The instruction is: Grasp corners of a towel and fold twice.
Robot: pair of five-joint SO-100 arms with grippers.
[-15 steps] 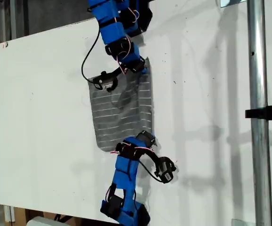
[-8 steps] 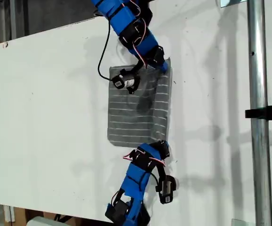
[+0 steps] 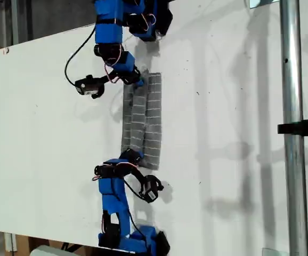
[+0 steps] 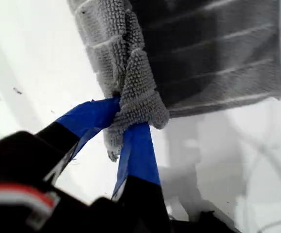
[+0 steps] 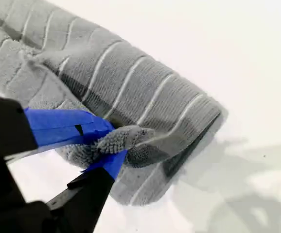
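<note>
My first claw (image 4: 123,127) and my second claw (image 5: 106,145) each pinch a corner of the grey striped terry towel (image 3: 143,120), which lies as a narrow doubled strip at the exterior view's centre on the white bench (image 3: 47,122), so the carried edge folds evenly

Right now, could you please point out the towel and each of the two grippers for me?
towel (image 3: 153,120): exterior view, on its striped upper fold.
my first gripper (image 4: 123,119): first wrist view, between the blue tips pinching a corner.
my second gripper (image 5: 114,141): second wrist view, between the tips gripping cloth.
</note>
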